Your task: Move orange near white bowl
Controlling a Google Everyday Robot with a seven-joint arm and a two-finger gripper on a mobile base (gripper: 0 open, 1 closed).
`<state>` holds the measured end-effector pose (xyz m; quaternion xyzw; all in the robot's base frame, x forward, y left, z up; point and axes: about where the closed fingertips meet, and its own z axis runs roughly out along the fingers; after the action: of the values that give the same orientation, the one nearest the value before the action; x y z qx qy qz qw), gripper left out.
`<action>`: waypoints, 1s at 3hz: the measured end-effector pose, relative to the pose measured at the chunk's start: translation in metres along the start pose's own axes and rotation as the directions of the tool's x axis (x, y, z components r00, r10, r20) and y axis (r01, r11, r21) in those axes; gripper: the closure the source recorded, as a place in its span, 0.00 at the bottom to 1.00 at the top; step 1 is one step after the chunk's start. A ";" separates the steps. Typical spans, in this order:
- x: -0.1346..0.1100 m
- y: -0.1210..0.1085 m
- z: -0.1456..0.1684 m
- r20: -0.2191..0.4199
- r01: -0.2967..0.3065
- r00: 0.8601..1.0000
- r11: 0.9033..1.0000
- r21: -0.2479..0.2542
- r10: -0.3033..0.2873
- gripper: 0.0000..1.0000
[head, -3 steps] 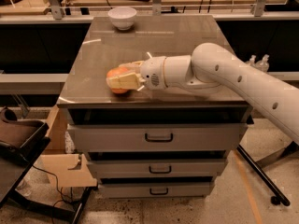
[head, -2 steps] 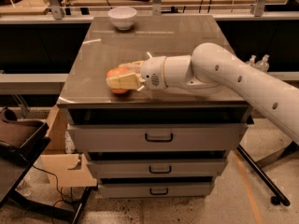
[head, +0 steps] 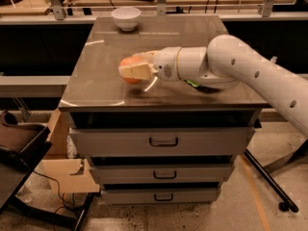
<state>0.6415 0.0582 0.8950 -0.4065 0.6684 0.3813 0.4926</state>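
Operator: Hand point(head: 131, 67) position and state?

Technician: We locate the hand over the left middle of the worktop point(head: 103, 52), at the end of the white arm point(head: 240, 64) that reaches in from the right. We read its fingers point(head: 137, 71) as closed on the orange point(head: 129, 60): one beige finger lies across the near face of the fruit, and the fruit fills the grip.

Operator: Orange relative to the bowl point(head: 126, 18)?

Technician: We find the bowl upright at the rear edge of the worktop, left of centre. The orange is well apart from it, toward the front and roughly in line with it. The orange hangs just above the surface.

Operator: Other items?

Technician: We note a green item point(head: 192, 83) showing under the arm, mostly hidden, and three shut drawers point(head: 163, 141) below the worktop.
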 end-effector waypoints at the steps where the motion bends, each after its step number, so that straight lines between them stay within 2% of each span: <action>1: -0.027 -0.038 -0.017 0.030 0.018 0.999 0.997 0.080 -0.021 1.00; 2: -0.053 -0.085 -0.026 0.047 0.033 0.998 0.990 0.140 -0.040 1.00; 3: -0.080 -0.141 -0.023 0.068 0.042 0.996 0.977 0.211 -0.057 1.00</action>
<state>0.7774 -0.0024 0.9617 -0.3547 0.6759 0.3113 0.5661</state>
